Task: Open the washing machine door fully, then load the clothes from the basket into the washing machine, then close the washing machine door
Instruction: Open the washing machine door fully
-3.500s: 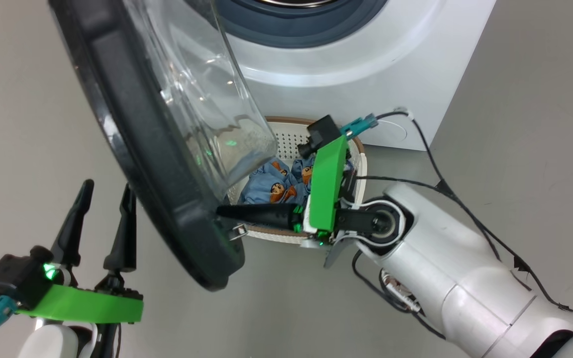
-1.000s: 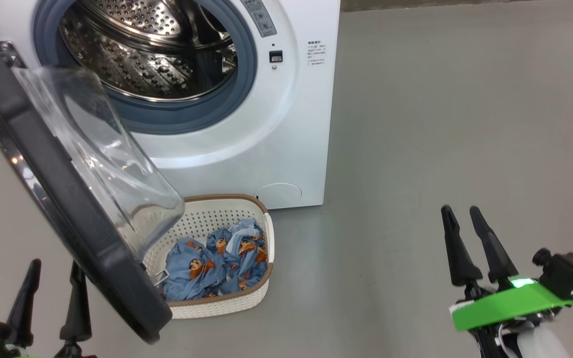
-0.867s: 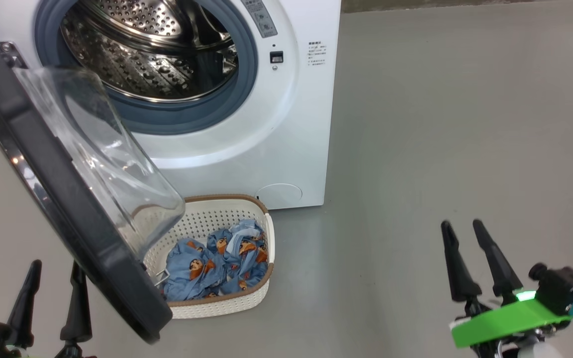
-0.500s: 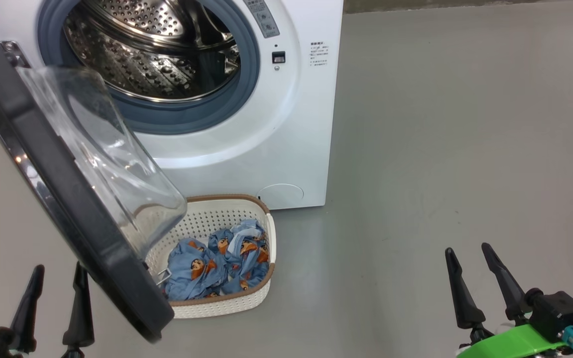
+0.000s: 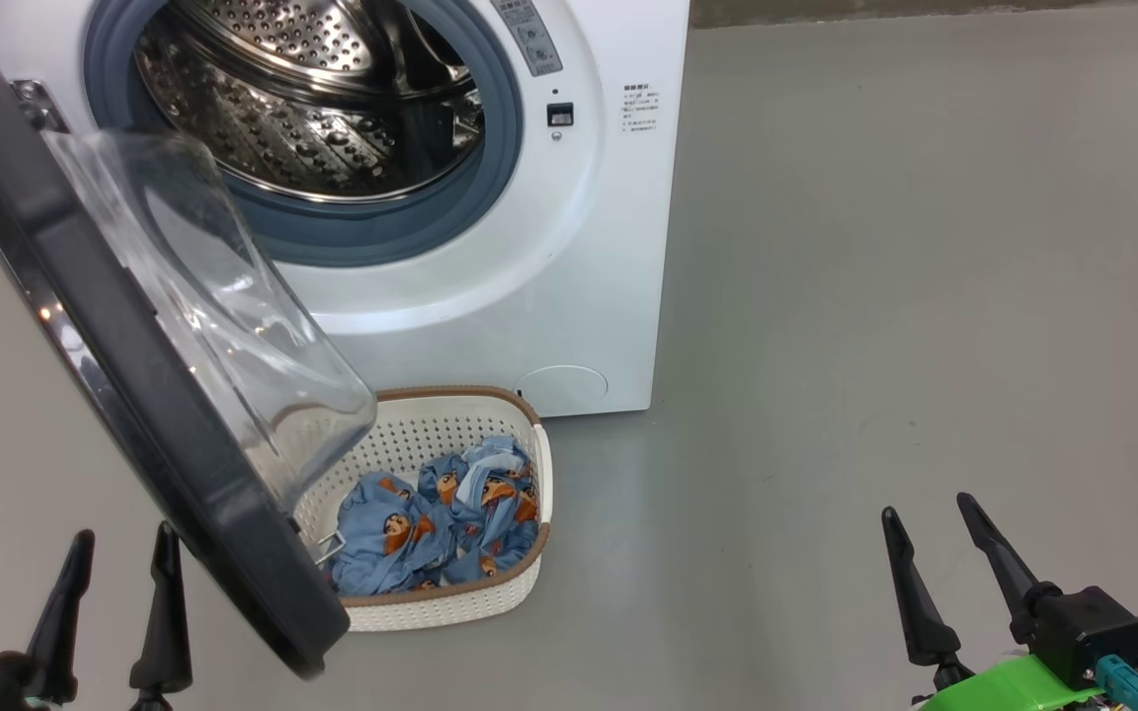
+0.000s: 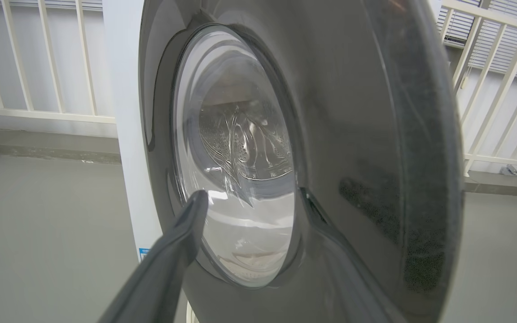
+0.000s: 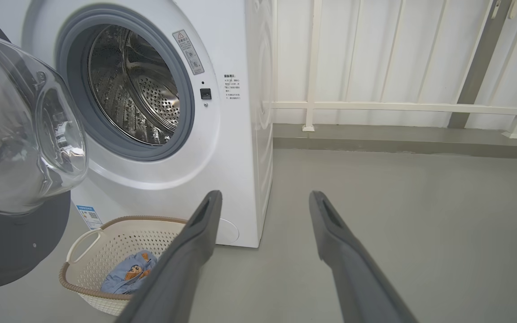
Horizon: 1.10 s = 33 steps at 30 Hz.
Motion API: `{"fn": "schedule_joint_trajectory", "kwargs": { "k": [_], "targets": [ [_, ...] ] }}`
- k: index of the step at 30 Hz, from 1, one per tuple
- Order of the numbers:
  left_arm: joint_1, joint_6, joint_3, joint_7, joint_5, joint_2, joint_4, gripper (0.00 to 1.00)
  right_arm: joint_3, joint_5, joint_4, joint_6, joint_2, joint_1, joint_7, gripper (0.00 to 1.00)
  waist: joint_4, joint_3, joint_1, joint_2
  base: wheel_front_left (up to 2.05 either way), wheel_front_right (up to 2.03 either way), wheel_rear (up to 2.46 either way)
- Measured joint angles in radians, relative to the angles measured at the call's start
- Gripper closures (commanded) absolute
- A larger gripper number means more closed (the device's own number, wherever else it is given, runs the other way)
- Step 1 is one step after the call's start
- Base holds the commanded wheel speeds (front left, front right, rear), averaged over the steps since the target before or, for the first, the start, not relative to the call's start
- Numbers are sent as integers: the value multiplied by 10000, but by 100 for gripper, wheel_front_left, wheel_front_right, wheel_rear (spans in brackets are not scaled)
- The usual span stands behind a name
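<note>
Grey concrete floor (image 5: 875,296) runs out to a white railing (image 7: 397,107) behind the white front-loading washing machine (image 5: 569,257), whose top is cut off in the head view. Its grey rubber seal (image 5: 495,168) and perforated steel drum (image 5: 312,89) are exposed. A small blue sticker (image 7: 89,215) sits low on its front, just right of the door's rim in the right wrist view.

The washing machine door (image 5: 134,395) stands swung out to the left, its clear glass bowl bulging toward the machine. Its lower edge overhangs the cream perforated basket (image 5: 431,425) and hides that basket's left part. The basket sits on the floor right in front of the washer, and the light blue bear-print clothes (image 5: 431,523) lie bunched inside it.

The left gripper (image 5: 125,533) shows at the lower left, cut off below the fingers, which stand apart and hold nothing. It is just beside the door's dark rim, and I cannot tell whether it touches. From the left wrist camera, one finger (image 6: 173,251) is plain while the other blends into the glossy black door face.

The right gripper (image 5: 927,506) hangs over bare floor well to the right of the basket, fingers spread and empty.
</note>
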Motion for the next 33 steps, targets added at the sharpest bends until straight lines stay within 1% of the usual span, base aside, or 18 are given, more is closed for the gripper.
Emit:
{"fn": "schedule_joint_trajectory", "kwargs": {
  "k": [4,12,33],
  "targets": [
    [3,0,-13,0,67,0,27,0,-67,-150,2,0,2,0,0,0,5,-25,0,0,0,0,0],
    [32,0,-46,0,161,0,36,0,-155,-161,50,0,6,233,0,0,4,-122,0,0,0,0,0],
    [206,0,-182,0,347,8,230,0,-219,-159,109,0,13,251,0,0,1,-121,0,0,0,0,0]
  ]
}}
